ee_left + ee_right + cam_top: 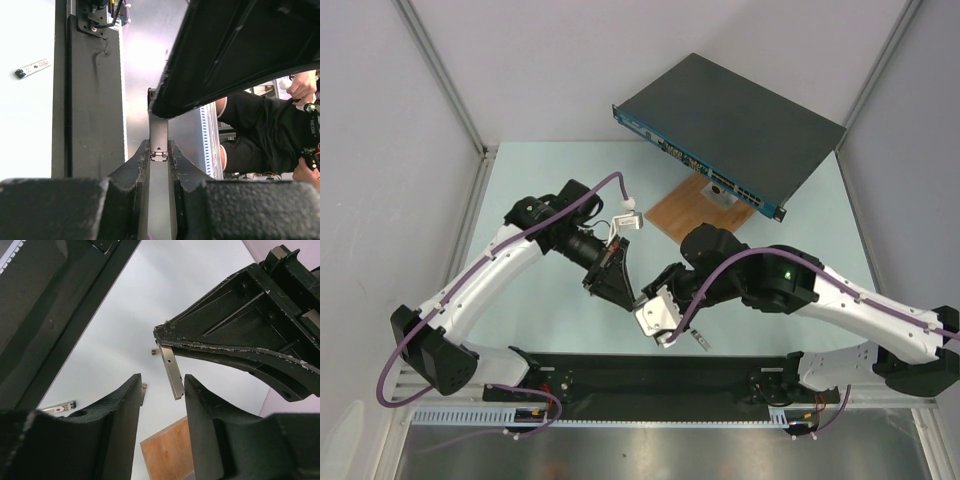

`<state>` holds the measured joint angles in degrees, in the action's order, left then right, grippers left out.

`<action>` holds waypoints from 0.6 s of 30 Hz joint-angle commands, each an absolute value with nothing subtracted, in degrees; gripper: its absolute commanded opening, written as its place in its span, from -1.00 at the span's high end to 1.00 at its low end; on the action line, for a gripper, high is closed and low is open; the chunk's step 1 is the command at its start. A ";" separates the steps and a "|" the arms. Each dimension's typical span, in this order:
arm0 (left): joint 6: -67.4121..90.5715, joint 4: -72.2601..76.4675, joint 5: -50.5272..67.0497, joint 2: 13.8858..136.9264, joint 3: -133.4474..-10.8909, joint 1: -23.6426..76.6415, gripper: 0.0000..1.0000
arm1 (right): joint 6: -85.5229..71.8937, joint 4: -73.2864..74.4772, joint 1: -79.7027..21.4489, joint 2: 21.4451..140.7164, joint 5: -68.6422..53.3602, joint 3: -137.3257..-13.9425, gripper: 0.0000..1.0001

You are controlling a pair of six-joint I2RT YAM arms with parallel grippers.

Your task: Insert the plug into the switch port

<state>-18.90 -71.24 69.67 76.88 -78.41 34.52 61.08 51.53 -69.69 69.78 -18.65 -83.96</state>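
Observation:
The switch (732,128), a flat dark grey box with a blue front strip of sockets, rests at the back right, out of both wrist views. My left gripper (626,293) (159,150) is shut on a thin silver metal plug (158,131). My right gripper (654,296) (162,385) is open and faces it. The plug's free end (171,372) hangs between the right fingers, close to the right-hand finger (200,400). The left gripper's dark finger (235,347) reaches in from the upper right of the right wrist view.
A brown wooden board (688,208) (167,455) lies in front of the switch. A second loose plug lies on the table near the arm bases (700,342) (32,67) (58,408). The black base rail (650,375) runs along the near edge.

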 commanded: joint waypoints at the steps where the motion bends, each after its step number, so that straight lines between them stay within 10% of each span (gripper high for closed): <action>1: -18.98 -71.19 72.77 76.82 -78.93 35.16 0.99 | 60.30 50.10 -70.14 70.40 -17.32 -84.29 0.12; 9: -17.93 -68.57 72.69 75.59 -79.19 35.33 0.98 | 57.22 48.26 -70.05 71.10 -15.39 -83.41 1.00; 13: -19.85 -70.82 68.73 74.62 -84.61 34.20 0.19 | 50.03 47.90 -66.73 71.28 -17.13 -85.51 1.00; 18: -17.15 -65.76 62.94 70.41 -89.64 25.33 -0.28 | 36.96 48.35 -58.37 70.93 -25.04 -87.89 1.00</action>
<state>-18.57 -69.97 65.71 75.22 -85.06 29.76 47.88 50.37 -62.19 71.53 -20.23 -84.68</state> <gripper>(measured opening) 0.605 0.046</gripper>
